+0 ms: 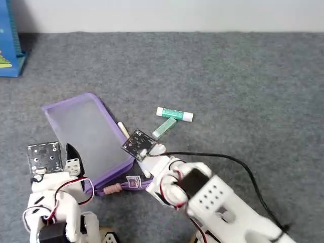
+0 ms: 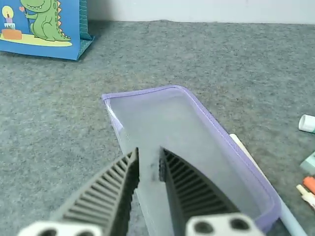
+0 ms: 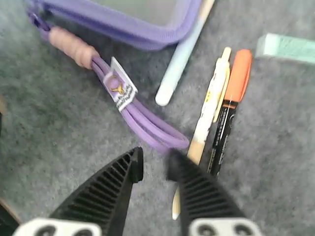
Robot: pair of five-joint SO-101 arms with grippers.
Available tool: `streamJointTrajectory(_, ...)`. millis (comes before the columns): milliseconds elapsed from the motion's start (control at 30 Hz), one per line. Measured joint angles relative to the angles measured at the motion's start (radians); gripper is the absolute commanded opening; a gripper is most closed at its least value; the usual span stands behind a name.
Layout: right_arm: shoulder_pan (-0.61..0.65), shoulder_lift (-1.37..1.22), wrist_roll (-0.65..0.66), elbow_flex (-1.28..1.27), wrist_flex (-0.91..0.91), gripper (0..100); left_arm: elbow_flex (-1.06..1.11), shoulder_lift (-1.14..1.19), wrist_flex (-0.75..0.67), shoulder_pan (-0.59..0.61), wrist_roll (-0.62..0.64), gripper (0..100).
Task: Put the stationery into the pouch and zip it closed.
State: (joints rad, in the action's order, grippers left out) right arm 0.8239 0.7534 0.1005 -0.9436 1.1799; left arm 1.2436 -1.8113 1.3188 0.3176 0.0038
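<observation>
Nothing packed yet, we judge; filling and zipping remain.
The pouch (image 1: 86, 134) lies about midway back on the table (image 1: 228, 66), left of centre, with the pens (image 3: 212, 103) alongside and the glue stick (image 1: 174, 114) beyond. We see the left gripper (image 2: 147, 164) and the right gripper (image 3: 155, 164) narrowly parted, both empty.

Pens (image 3: 212, 105) lie just beside the pouch (image 1: 86, 134), with the glue stick (image 1: 174, 115) beyond.

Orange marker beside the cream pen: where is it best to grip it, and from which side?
Probably mid-barrel on the orange marker, from straight above, with the jaws across its width. It lies flat, and the cream pen lies close alongside, so one jaw needs care there.
</observation>
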Motion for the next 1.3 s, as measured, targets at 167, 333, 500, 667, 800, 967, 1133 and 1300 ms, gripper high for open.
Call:
streamJointTrajectory(167, 0.037, -0.135, 0.000, 0.006, -0.038, 26.2, 0.000, 0.000, 0.000, 0.000, 0.000, 8)
streamJointTrajectory(333, 0.049, -0.249, 0.000, 0.006, -0.166, 26.2, 0.000, 0.000, 0.000, 0.000, 0.000, 8)
streamJointTrajectory(500, 0.049, -0.377, 0.000, 0.008, -0.253, 14.8, 0.000, 0.000, 0.000, 0.000, 0.000, 8)
streamJointTrajectory(667, -0.005, -0.407, 0.002, 0.008, -0.305, 2.3, 0.000, 0.000, 0.000, 0.000, 0.000, 8)
streamJointTrajectory(800, -0.109, -0.362, 0.046, 0.008, -0.296, 0.8, 0.002, 0.000, 0.000, 0.000, 0.000, 8)
streamJointTrajectory(967, -0.287, -0.219, 0.172, 0.008, -0.239, 0.7, 0.002, 0.000, 0.000, 0.000, -0.002, 8)
streamJointTrajectory(1133, -0.411, -0.066, 0.259, 0.008, -0.164, 1.2, 0.002, 0.000, 0.000, 0.000, -0.002, 8)
streamJointTrajectory(1300, -0.402, 0.044, 0.272, 0.008, -0.044, 20.3, 0.002, 0.000, 0.000, 0.000, -0.002, 8)
